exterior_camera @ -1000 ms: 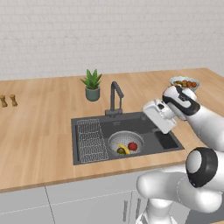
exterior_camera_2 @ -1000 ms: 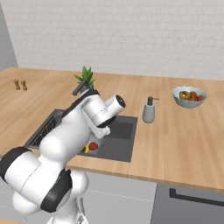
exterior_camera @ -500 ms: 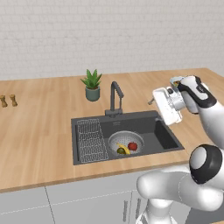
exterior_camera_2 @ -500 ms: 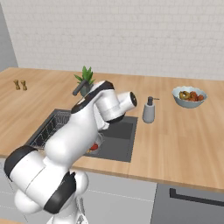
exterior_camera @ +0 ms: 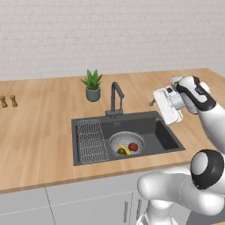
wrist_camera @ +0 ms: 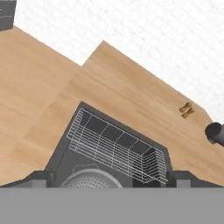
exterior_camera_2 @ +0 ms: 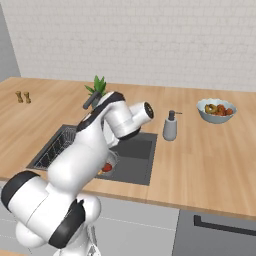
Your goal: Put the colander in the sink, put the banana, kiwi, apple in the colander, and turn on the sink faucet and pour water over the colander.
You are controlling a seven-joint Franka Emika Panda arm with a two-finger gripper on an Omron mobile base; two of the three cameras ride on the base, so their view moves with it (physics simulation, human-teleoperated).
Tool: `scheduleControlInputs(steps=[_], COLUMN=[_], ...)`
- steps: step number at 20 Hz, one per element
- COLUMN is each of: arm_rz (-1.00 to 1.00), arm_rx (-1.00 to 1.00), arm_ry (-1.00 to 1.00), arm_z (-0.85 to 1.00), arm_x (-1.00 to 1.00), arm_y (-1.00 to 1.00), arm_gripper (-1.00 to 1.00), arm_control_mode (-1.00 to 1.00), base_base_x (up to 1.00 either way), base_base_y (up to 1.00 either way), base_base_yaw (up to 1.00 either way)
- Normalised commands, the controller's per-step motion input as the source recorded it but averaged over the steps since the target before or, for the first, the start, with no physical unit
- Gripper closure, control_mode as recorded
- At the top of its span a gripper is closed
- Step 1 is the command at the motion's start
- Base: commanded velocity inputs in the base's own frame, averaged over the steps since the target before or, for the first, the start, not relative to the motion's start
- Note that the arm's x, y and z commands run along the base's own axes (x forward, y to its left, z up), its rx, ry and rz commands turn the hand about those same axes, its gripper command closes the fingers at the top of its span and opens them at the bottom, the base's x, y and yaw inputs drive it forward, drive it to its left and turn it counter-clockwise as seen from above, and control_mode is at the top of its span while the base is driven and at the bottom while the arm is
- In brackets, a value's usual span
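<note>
White brick wall behind, wooden counter (exterior_camera: 39, 132) all round. The sink (exterior_camera: 169, 138) is cut into it; the colander (exterior_camera: 115, 141) sits in the basin just beside the wire rack (exterior_camera: 91, 140), holding banana (exterior_camera: 125, 150), kiwi (exterior_camera: 121, 151) and apple (exterior_camera: 133, 146). The sink faucet (exterior_camera: 115, 97) stands at the rim's twelve o'clock. My gripper (exterior_camera: 166, 105) hangs above the three o'clock edge, fingers spread wide, grasping nothing, open air around.

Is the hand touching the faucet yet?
Apart. In the left base view the hand hangs open above the sink's right end, with bare counter showing between it and the faucet.
</note>
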Motion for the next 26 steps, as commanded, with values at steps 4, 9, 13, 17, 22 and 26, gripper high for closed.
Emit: scheduleControlInputs(steps=[4,9,13,17,22,26], arm_rz=[-0.03,-0.36,-0.39,-0.16,0.00,0.00], arm_rx=[0.46,0.39,0.27,0.24,0.17,0.04], arm_ry=[-0.14,-0.14,0.01,0.05,0.09,0.14], arm_z=[-0.18,-0.17,-0.09,0.00,0.00,0.00], arm_x=[0.05,0.26,0.57,0.66,0.54,0.44], arm_y=[-0.12,0.00,0.02,0.00,0.00,0.00], arm_gripper=[-1.00,-1.00,-1.00,-1.00,-1.00,-1.00], arm_control_mode=[-1.00,-1.00,-1.00,-1.00,-1.00,-1.00], base_base_x=[0.00,0.00,0.00,0.00,0.00,0.00], base_base_y=[0.00,0.00,0.00,0.00,0.00,0.00], base_base_yaw=[0.00,0.00,0.00,0.00,0.00,0.00])
